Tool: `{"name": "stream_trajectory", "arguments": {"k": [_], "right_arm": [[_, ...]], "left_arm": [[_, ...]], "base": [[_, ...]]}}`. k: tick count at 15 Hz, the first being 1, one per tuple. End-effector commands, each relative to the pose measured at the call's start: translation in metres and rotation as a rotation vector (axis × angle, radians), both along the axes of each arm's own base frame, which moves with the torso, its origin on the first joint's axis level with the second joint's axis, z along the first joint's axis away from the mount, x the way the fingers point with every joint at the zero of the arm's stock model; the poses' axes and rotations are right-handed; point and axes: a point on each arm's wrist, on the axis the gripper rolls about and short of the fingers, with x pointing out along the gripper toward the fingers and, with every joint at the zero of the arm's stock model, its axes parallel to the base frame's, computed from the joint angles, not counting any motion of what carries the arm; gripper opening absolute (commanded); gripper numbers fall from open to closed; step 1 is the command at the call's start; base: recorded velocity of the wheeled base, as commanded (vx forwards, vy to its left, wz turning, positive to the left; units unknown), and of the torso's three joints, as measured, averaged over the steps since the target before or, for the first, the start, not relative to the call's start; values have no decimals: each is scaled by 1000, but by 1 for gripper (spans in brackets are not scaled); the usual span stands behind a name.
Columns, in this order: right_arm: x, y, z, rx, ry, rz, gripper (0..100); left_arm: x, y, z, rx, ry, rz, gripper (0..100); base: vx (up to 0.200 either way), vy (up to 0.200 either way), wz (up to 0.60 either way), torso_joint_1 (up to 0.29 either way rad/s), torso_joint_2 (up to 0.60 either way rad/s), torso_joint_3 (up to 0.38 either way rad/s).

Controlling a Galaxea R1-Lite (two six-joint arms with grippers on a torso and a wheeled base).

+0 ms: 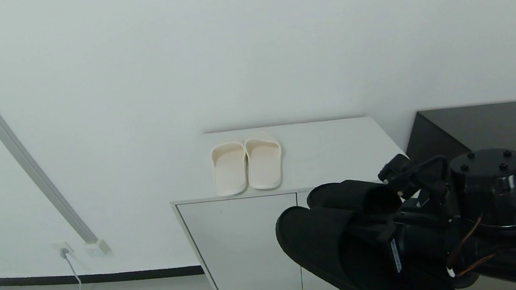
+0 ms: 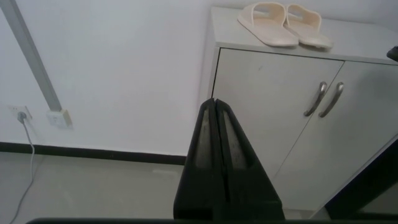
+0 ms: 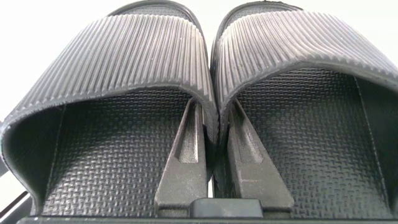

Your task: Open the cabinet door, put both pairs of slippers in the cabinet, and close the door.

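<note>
**Task items.** A white two-door cabinet (image 1: 334,152) is standing against the far wall, and both doors are sitting shut. A pair of curved metal handles (image 2: 315,99) is meeting at the centre seam. A pair of cream open-toe plastic slippers (image 1: 247,166) is lying side by side on the left part of the cabinet top. Their heels are lying close to the near edge and their straps are facing the wall. A pair of black ribbed-strap rubber slippers (image 1: 328,233) is hanging in the air at near right, in front of the cabinet's right door.

**Right gripper** (image 3: 214,134). It is gripping the black pair. Its two fingers (image 3: 186,155) are reaching in under the straps, one into each slipper. They are pinching the two inner side walls together, so the slippers are pressing against each other.

**Left gripper** (image 2: 215,107). It is hovering on the near side of the left door, well apart from it. Its fingers are pressing flat against each other with nothing between them.

**Surroundings.** A grey strip (image 1: 11,140) is running diagonally down the wall at left. It is ending beside a wall socket (image 1: 63,251) with a cable plugged in. A dark flat tabletop (image 1: 497,126) is standing just to the right of the cabinet.
</note>
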Motion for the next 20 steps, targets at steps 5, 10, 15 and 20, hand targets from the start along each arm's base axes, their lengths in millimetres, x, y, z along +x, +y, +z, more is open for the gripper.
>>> {"name": "stream_trajectory", "arguments": {"k": [5, 10, 15, 20], "right_arm": [[0, 1, -2, -5, 4, 3, 0], [0, 2, -5, -13, 13, 9, 0], [-1, 3, -6, -15, 15, 15, 0], [-2, 2, -7, -21, 18, 14, 0]], "left_arm": [[0, 0, 0, 1, 0, 1, 0], [0, 0, 0, 0, 0, -1, 0], [1, 0, 1, -9, 6, -18, 100], [0, 0, 0, -9, 3, -16, 100]], "base": [[0, 0, 0, -204, 460, 258], [0, 0, 0, -225, 552, 324], [0, 0, 0, -199, 509, 317], [0, 0, 0, -161, 485, 319]]}}
